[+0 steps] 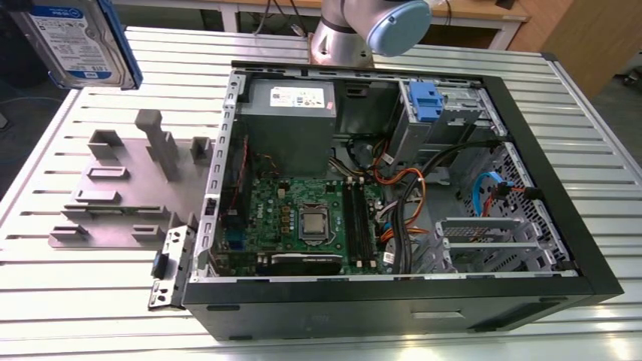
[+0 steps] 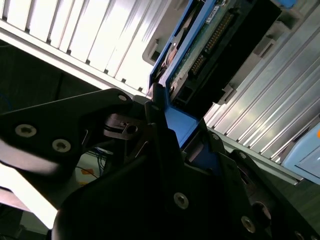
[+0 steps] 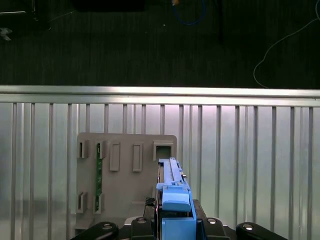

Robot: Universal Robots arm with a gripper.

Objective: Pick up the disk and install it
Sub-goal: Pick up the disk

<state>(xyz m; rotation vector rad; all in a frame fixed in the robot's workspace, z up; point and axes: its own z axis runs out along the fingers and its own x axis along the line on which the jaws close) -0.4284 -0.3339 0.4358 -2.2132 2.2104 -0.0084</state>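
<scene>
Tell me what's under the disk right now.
In the first wrist view the disk, clamped in the gripper, hangs over the grey fixture plate on the slatted table. The plate's part directly beneath is covered.

One disk (image 1: 75, 37), one open computer case (image 1: 381, 316), one grey holder plate (image 1: 120, 204), one slatted table (image 1: 90, 301).

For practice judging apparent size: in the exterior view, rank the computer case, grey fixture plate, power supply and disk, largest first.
1. computer case
2. grey fixture plate
3. power supply and disk: these look similar. The disk seems raised nearer the camera and is cropped by the picture's edge, so I leave them unranked.
</scene>
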